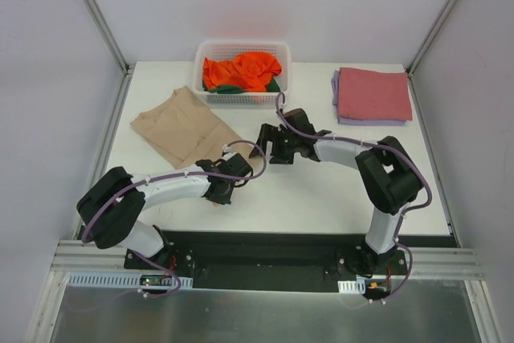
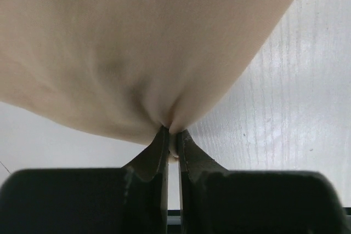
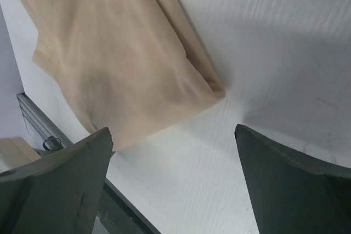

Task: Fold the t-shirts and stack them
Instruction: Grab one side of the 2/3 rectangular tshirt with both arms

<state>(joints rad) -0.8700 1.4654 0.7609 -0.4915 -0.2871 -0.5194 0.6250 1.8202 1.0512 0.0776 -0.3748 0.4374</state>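
On the white bench (image 1: 321, 198), the beige t-shirt (image 1: 183, 126) is spread left of centre, partly folded, its near hem pinched between the shut fingers of the left claw (image 2: 172, 135). The grip is seen to catch only a small pucker of cloth, so the fabric could slip free if it is pulled sharply, and the fold could be dragged askew. The right claw (image 3: 174, 152) is held wide apart and empty above the shirt's corner. Folded pink and lavender t-shirts (image 1: 372, 95) are stacked far right. Orange and dark green t-shirts (image 1: 241, 72) are left crumpled in the white basket (image 1: 241, 47).
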